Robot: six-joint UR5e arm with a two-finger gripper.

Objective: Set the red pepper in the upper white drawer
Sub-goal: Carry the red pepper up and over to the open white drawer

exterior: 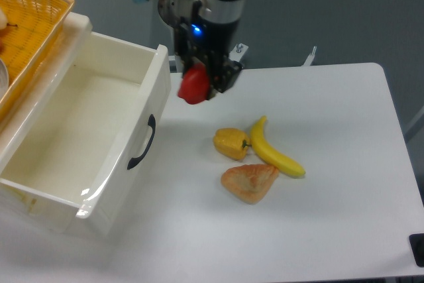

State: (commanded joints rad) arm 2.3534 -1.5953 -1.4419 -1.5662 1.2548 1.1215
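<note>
Gripper [202, 77] clamps the red pepper [193, 87] from above, holding it clear of the table [344, 217], just beside the front of the upper white drawer [73, 130], which stands open to receive it. Yellow pepper [231, 142], banana [275, 152] and pastry [250, 181] lie close together.

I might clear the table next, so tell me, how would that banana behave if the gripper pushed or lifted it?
The banana is curved and lies flat, so a push would probably spin it rather than roll it. It lies close against the yellow pepper, so a shove may well move that too. Its skin looks smooth and glossy, so it could slip in a two-finger pinch.
</note>
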